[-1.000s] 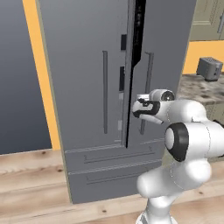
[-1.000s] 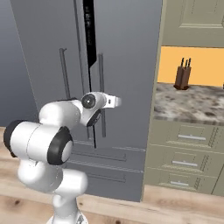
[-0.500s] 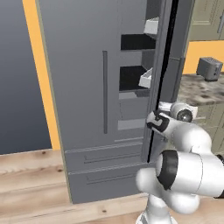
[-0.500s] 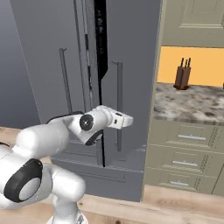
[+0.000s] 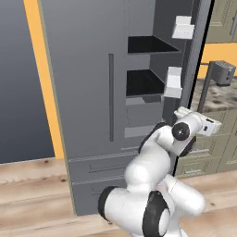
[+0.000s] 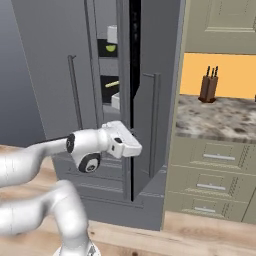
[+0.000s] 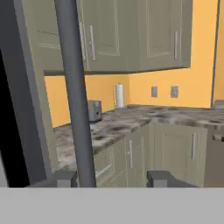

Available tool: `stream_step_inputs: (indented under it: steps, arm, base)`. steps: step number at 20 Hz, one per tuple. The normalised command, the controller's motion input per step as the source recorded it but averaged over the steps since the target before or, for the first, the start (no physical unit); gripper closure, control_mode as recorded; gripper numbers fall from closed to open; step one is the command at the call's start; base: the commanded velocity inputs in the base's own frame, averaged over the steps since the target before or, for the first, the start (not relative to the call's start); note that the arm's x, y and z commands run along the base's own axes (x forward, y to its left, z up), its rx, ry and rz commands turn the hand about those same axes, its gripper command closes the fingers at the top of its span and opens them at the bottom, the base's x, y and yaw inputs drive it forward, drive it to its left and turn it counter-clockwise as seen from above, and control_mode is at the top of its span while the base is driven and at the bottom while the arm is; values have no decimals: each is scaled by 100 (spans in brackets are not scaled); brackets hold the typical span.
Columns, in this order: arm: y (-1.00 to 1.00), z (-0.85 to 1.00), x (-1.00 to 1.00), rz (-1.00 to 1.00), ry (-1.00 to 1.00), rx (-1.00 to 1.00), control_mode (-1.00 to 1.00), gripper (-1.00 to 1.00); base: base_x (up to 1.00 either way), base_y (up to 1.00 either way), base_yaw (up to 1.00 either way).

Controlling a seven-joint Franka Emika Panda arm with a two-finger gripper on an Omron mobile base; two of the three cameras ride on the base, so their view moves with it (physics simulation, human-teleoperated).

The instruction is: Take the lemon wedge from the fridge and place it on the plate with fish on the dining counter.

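The dark-grey fridge [image 5: 88, 92] stands with its right door [image 6: 150, 115] swung out, showing shelves and white door bins [image 5: 174, 82]. My gripper [image 7: 113, 178] is open short of the door's long vertical handle [image 7: 74, 87], which runs close to the left fingertip [image 7: 65, 178] without being pinched. The hand sits at the door's edge in the left base view [image 5: 210, 126] and in front of the gap in the right base view [image 6: 136, 148]. A small yellow-green thing [image 6: 111, 48] lies on an upper shelf; I cannot tell if it is the lemon wedge. Plate, fish and dining counter are out of view.
Right of the fridge runs a mottled stone kitchen counter [image 6: 220, 117] over olive drawers, with a knife block [image 6: 207, 87] and a toaster [image 5: 224, 72]. Wall cabinets [image 7: 131, 35] hang above. The open door does not block the hand's view of that counter.
The right fridge door has swung from barely ajar to wide open, my hand travelling right with its handle. The jaws now stand clear of the handle.
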Motion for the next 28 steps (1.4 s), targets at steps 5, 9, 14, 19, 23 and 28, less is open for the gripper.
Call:
stream_step_inputs:
  steps: [5,9,14,19,23,28]
  arm:
    - [100,99,-57,-42,-12,0,-100,-100]
    - [100,94,-4,-37,0,-1,-100,-100]
    - [48,23,65,-17,13,-6,-100,-100]
    - [0,0,92,0,29,0,-100,-100]
    - [-6,0,94,-1,31,1,-100,-100]
    - [-66,0,40,-8,24,6,-100,-100]
  base:
    - [0,0,0]
    - [0,0,0]
    - [0,0,0]
    - [0,0,0]
    - [0,0,0]
    - [0,0,0]
